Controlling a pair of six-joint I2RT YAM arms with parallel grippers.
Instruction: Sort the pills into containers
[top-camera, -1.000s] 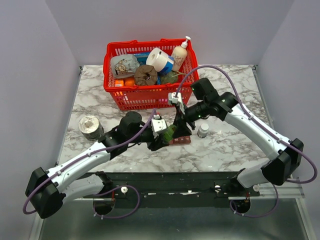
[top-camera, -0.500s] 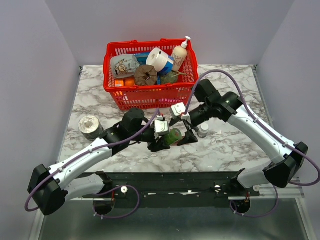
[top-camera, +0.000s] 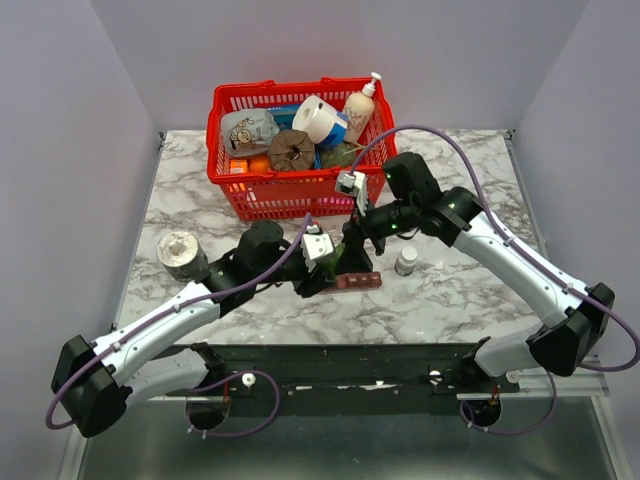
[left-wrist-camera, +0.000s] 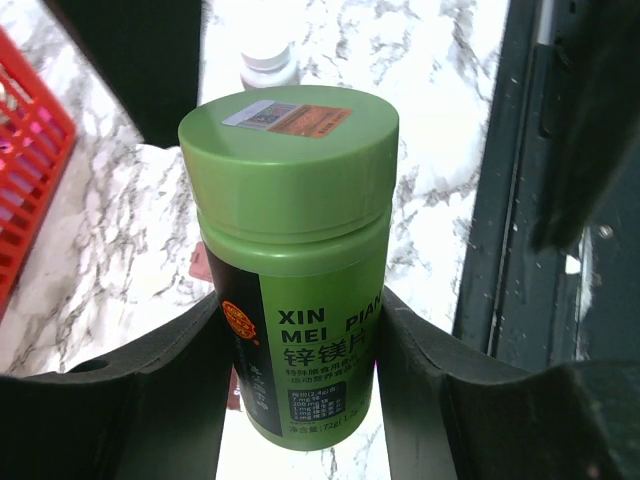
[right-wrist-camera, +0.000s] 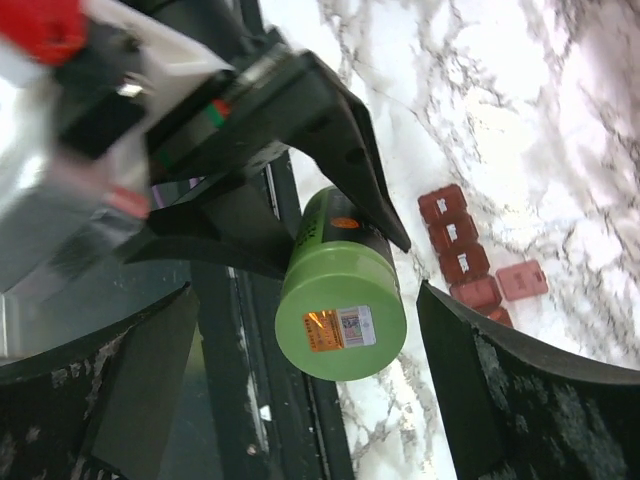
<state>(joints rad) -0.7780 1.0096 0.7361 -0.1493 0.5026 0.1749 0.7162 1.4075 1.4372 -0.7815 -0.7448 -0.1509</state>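
My left gripper (top-camera: 322, 270) is shut on a green cylindrical bottle (top-camera: 334, 262) and holds it tilted above the table. The left wrist view shows the bottle (left-wrist-camera: 290, 260) clamped between both fingers (left-wrist-camera: 300, 400). My right gripper (top-camera: 355, 238) is open just above the bottle's cap (right-wrist-camera: 342, 312). Its jaws stand wide on either side of the cap and do not touch it (right-wrist-camera: 305, 335). The containers, a dark red-brown strip (top-camera: 362, 281), lie on the marble just right of the bottle. In the right wrist view (right-wrist-camera: 458, 248) one lid stands open.
A red basket (top-camera: 225, 180) full of goods stands at the back. A tiny white bottle with a white cap (top-camera: 406, 261) stands right of the strip. A grey cylinder (top-camera: 180, 252) stands at the left. The black front rail (top-camera: 330, 355) runs below.
The right gripper dipped down and right beside the bottle, then came back up and left over the cap. The left gripper kept hold of the bottle and stayed nearly in place.
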